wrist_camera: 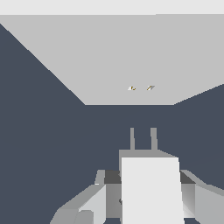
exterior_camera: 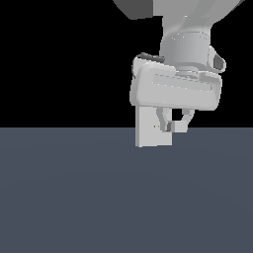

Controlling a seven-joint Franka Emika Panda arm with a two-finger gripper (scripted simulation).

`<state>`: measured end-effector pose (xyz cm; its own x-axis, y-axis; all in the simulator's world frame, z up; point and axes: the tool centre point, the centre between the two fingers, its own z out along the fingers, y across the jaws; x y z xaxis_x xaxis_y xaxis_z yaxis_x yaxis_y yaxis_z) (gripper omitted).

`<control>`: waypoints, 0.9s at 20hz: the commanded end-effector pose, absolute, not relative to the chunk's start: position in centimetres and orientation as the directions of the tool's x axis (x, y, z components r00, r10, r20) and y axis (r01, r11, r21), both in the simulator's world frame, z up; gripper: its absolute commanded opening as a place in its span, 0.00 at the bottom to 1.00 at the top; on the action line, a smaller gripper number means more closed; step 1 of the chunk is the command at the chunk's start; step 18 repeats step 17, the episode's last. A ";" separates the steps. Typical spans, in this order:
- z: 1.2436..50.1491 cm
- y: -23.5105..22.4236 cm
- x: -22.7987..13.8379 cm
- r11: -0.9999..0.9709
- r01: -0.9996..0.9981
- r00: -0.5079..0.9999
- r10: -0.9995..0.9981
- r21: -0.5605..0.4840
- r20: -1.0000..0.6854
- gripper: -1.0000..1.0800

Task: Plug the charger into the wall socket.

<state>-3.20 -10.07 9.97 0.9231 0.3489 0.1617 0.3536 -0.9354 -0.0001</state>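
The wall socket (exterior_camera: 148, 133) is an upright white square plate on the dark floor, with two tiny holes at its centre. In the wrist view the wall socket (wrist_camera: 118, 57) fills the far part of the picture. My gripper (exterior_camera: 175, 124) hangs just to the exterior view's right of the plate, shut on the charger (exterior_camera: 178, 126), a small white block. In the wrist view the charger (wrist_camera: 151, 188) sits between my fingers (wrist_camera: 94, 199). Its two thin grey prongs (wrist_camera: 143, 139) point at the plate, a short gap away and about in line with the holes.
A flat dark grey floor (exterior_camera: 74, 197) spreads around the plate. The background behind it is black. Nothing else shows.
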 end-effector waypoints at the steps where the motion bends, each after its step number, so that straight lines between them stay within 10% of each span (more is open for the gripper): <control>1: 10.0 -9.8 -2.6 -0.935 0.354 0.923 0.350 0.000 0.162 0.00; 18: 10.0 -8.5 0.9 -0.935 0.355 0.922 0.350 0.000 0.162 0.00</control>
